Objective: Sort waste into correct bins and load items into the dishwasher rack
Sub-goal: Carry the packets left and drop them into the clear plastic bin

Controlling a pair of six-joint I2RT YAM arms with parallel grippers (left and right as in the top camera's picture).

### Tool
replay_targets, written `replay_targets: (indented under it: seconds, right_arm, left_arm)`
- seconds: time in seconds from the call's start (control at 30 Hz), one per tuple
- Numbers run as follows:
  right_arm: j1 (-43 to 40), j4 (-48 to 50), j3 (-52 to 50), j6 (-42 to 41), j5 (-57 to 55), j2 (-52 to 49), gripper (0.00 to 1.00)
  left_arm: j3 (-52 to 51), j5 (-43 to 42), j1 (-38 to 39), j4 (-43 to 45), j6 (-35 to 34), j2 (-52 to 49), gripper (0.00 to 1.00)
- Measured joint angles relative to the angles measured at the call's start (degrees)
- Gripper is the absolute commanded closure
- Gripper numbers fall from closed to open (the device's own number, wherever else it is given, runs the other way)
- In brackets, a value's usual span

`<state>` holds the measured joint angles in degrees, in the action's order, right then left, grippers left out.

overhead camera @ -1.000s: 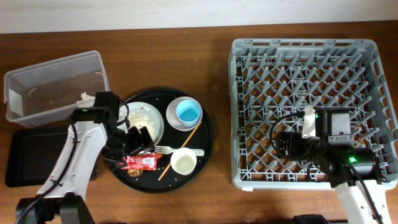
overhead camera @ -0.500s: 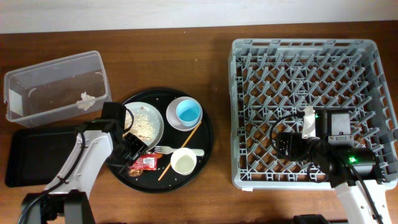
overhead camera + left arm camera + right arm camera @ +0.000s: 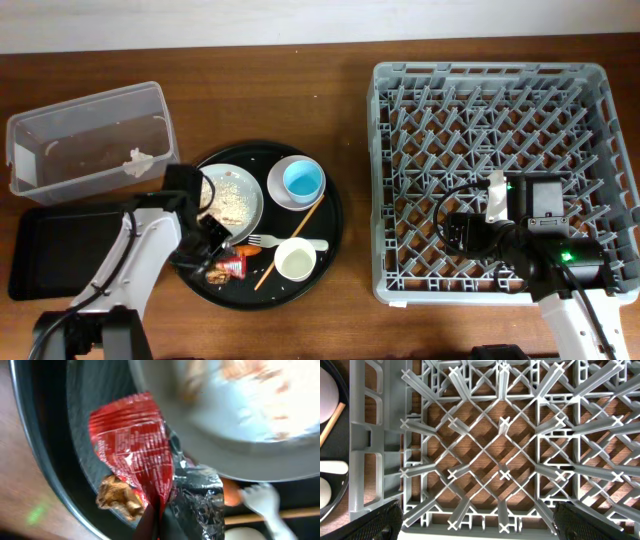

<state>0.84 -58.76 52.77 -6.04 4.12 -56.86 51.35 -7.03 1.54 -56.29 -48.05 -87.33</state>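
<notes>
The left gripper (image 3: 155,522) pinched the red wrapper (image 3: 135,455) at the black tray's (image 3: 332,215) 7 o'clock, apparently for binning; the right gripper (image 3: 477,520) hung, jaws apart, over the dishwasher rack (image 3: 490,150).

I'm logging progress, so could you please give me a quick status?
Left gripper shut on red wrapper, over tray. Right gripper open, empty, over rack. Plate and fork close beside wrapper.

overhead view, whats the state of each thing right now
red wrapper: crumpled, pinched at one end
left gripper: shut on the red wrapper
right gripper: open, holding nothing
dishwasher rack: no dishes loaded
plate: dirty with crumbs
blue cup: upright
clear bin: lid off, scraps inside
</notes>
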Motion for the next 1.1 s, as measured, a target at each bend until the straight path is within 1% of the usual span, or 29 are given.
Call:
replay_targets:
  seconds: [0.07,0.13,0.23,0.33,0.4,0.43,0.5,0.53,0.6,0.63,0.73,0.87,0.93,1.0,1.1]
  right_arm:
    - [0.0,0.0,0.0,0.0,0.0,0.0,0.01]
    - [0.0,-0.1,0.0,0.0,0.0,0.0,0.01]
    - [0.0,0.0,0.0,0.0,0.0,0.0,0.01]
    - [0.0,0.0,0.1,0.0,0.0,0.0,0.01]
    - [0.0,-0.1,0.1,0.0,0.0,0.0,0.01]
    - [0.0,0.0,0.1,0.0,0.0,0.0,0.01]
    - [0.0,-0.1,0.1,0.0,0.0,0.0,0.01]
    - [0.0,0.0,0.1,0.0,0.0,0.0,0.01]
    - [0.0,0.0,0.1,0.0,0.0,0.0,0.01]
    - [0.0,0.0,0.1,0.0,0.0,0.0,0.01]
    - [0.0,0.0,0.1,0.0,0.0,0.0,0.01]
    - [0.0,0.0,0.1,0.0,0.0,0.0,0.01]
    - [0.0,0.0,0.1,0.0,0.0,0.0,0.01]
    - [0.0,-0.1,0.1,0.0,0.0,0.0,0.01]
    - [0.0,0.0,0.1,0.0,0.0,0.0,0.01]
  left_arm:
    - [4.5,0.5,0.0,-1.4,2.6,0.0,1.00]
    - [12.4,3.6,-0.1,-3.5,8.1,0.1,1.00]
    - [21.9,9.6,-2.2,-1.2,12.6,0.3,1.00]
    - [24.7,13.9,-9.5,11.4,14.0,0.3,1.00]
    - [24.6,14.6,-11.7,14.3,14.3,0.3,1.00]
    - [24.9,15.0,-13.9,20.0,14.3,-0.5,1.00]
    - [25.0,15.7,-16.8,26.0,14.5,-3.4,0.99]
    - [25.0,15.8,-17.2,27.3,14.5,-5.2,0.91]
    - [25.0,15.9,-17.3,29.8,14.6,-10.9,0.67]
    - [25.0,15.9,-17.3,30.4,14.7,-12.5,0.63]
    - [25.0,15.9,-17.3,32.2,14.9,-13.6,0.61]
    - [25.0,15.8,-17.3,31.8,17.3,-13.6,0.62]
    - [25.0,12.9,-17.3,30.7,18.0,-13.6,0.62]
    - [25.0,7.8,-17.3,28.9,18.4,-13.1,0.62]
    - [25.2,-3.4,-16.2,20.9,19.6,-9.8,0.62]
